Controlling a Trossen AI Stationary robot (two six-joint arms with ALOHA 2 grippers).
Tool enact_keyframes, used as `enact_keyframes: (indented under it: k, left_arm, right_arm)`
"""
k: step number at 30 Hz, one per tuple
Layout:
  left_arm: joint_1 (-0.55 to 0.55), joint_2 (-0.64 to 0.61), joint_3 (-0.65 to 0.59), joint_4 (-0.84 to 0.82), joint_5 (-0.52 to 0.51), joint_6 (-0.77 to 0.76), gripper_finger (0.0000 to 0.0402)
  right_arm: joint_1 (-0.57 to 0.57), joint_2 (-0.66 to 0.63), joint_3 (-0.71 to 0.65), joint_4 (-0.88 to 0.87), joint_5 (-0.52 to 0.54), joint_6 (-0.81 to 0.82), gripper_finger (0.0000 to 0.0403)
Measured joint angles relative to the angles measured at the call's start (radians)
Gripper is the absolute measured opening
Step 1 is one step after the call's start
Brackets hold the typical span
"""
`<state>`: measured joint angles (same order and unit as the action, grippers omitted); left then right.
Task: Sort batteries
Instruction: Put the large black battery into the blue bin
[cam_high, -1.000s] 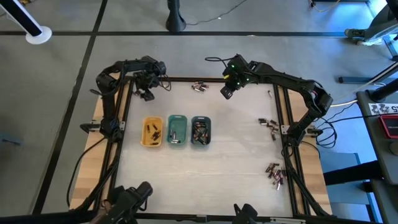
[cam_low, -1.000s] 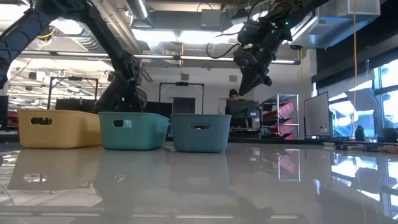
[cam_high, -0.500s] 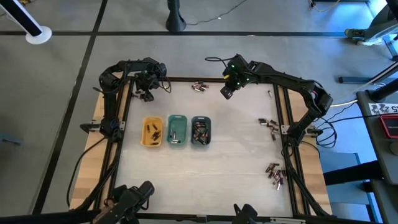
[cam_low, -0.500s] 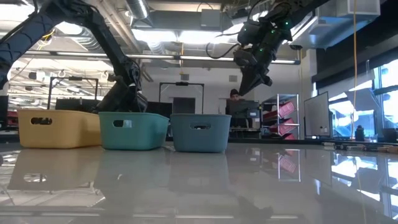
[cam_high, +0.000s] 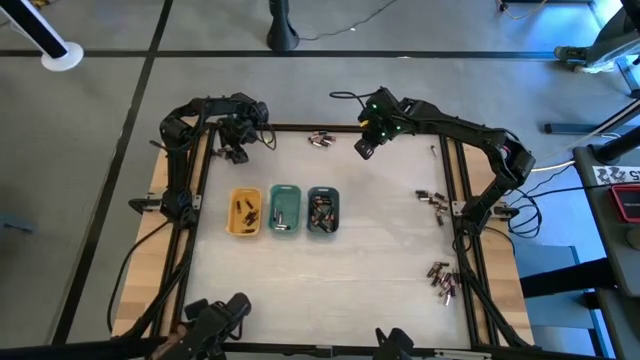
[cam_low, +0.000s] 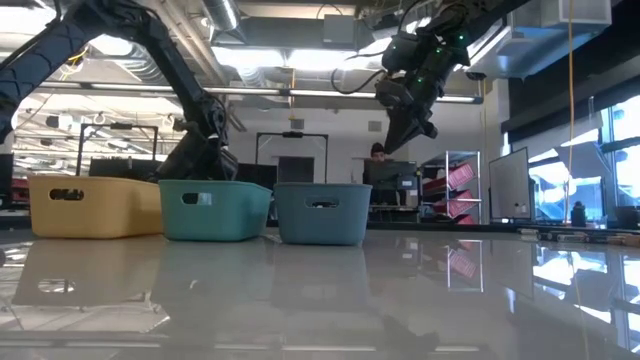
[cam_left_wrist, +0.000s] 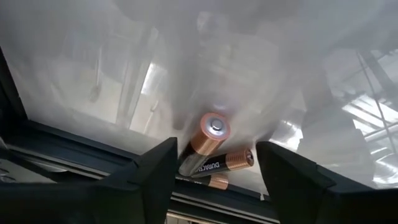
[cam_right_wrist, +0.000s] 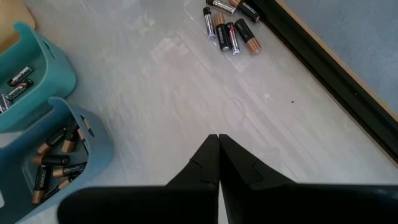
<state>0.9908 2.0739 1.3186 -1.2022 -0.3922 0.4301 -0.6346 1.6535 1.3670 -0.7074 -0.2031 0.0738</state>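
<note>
Left tool (cam_left_wrist: 211, 163) astride copper-topped batteries (cam_left_wrist: 208, 143)

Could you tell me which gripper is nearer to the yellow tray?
The left gripper, low at the table's far left corner, is nearer the yellow tray. The right gripper hangs farther off, beyond the grey-blue tray.

place: lab | evidence: exposed ceiling ducts (cam_low: 290, 40), storage racks (cam_low: 450, 190)
</note>
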Motion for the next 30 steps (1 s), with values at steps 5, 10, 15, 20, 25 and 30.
enact_keyframes:
  k: [5, 10, 15, 20, 25, 30]
  left_arm:
    - [-0.015, 0.000, -0.001, 0.000, 0.007, 0.000, 0.0172]
    - [-0.021, 0.000, -0.001, -0.002, 0.018, 0.000, 0.0118]
    - [-0.025, 0.000, -0.001, -0.003, 0.023, -0.004, 0.0056]
    - [-0.041, 0.000, -0.001, -0.003, 0.013, -0.022, 0.0035]
    - [-0.068, 0.000, 0.031, -0.006, 0.022, -0.058, 0.0035]
    - [-0.104, -0.041, 0.068, -0.028, 0.034, -0.087, 0.0039]
  right_arm:
    - [0.000, 0.000, 0.000, 0.000, 0.000, 0.000, 0.0003]
    - [0.000, 0.000, 0.000, 0.000, 0.000, 0.008, 0.0003]
    - [0.000, 0.000, 0.000, -0.001, -0.006, 0.008, 0.0003]
    - [0.000, 0.000, 0.000, -0.001, -0.019, 0.012, 0.0003]
    - [0.000, 0.000, 0.000, -0.001, -0.018, 0.012, 0.0003]
    - [0.000, 0.000, 0.000, -0.001, -0.019, 0.012, 0.0003]
